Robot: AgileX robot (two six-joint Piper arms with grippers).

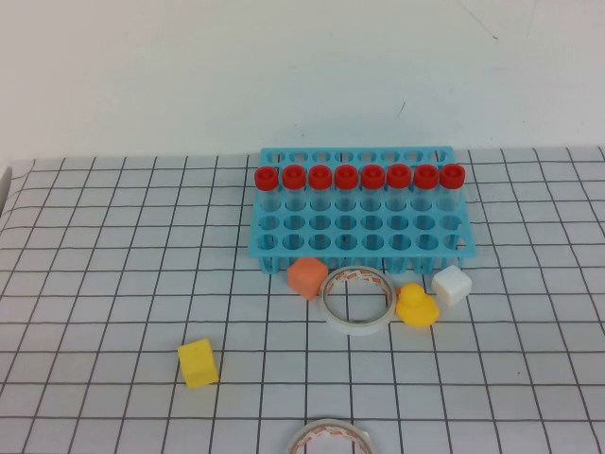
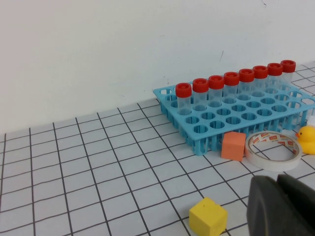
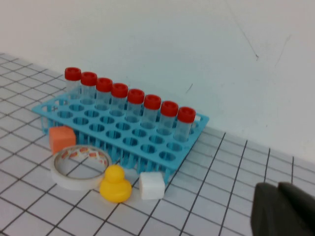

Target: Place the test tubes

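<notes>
Eight red-capped tubes (image 1: 359,177) stood upright in the rack's (image 1: 359,241) second row from the back. An orange cube (image 1: 307,277), tape (image 1: 357,300), duck (image 1: 416,307) and white cube (image 1: 452,285) crowded its near edge. The surface (image 1: 113,265) to the left lay open, but for a yellow cube (image 1: 198,363). The left claw (image 2: 277,184), pressed together, hung near that cube. The right claw (image 3: 278,189), also pressed together, hung off the rack's right side.

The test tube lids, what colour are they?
Red lids, all eight alike, in the blue rack. The high view shows them best.

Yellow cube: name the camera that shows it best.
High view: the yellow cube sits whole and unobstructed. Left wrist view cuts off its base, beside the shut left gripper. Right wrist view misses it, showing its shut right gripper.
</notes>
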